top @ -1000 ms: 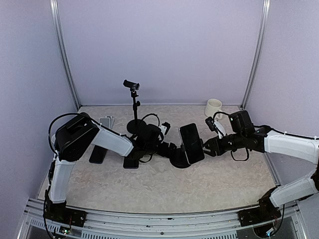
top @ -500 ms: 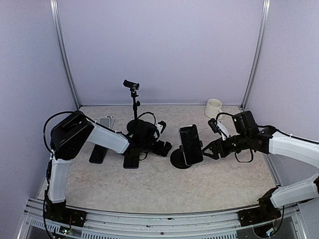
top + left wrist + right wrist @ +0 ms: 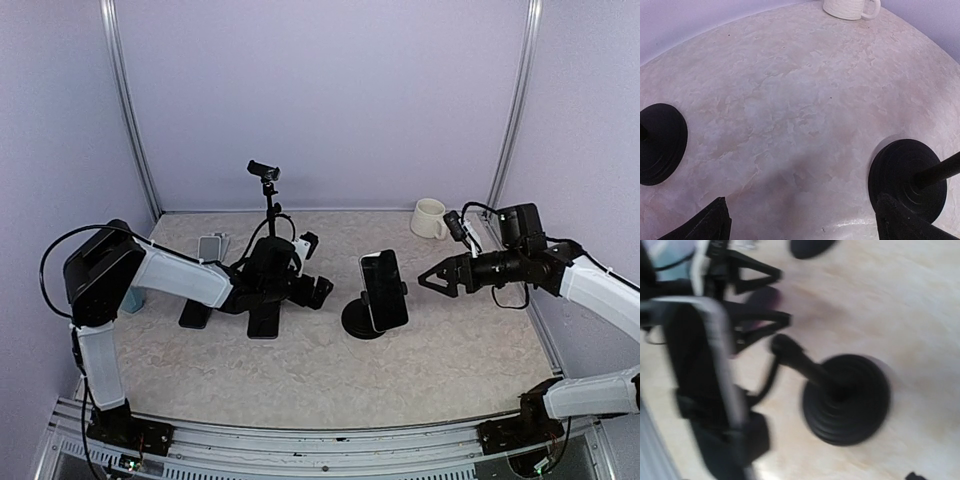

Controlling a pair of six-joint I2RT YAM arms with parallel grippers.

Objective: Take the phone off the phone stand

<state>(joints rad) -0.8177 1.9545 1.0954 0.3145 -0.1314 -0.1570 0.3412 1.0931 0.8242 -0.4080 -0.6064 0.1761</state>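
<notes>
Black phone (image 3: 384, 290) on stand (image 3: 357, 319) | left end effector (image 3: 320, 291), right end effector (image 3: 429, 282): spread, empty

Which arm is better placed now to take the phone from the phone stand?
Probably the right: the right gripper, open, points at the phone from close; the left gripper is farther.

Black phone (image 3: 384, 290) upright in round-base stand (image 3: 360, 320).
</notes>
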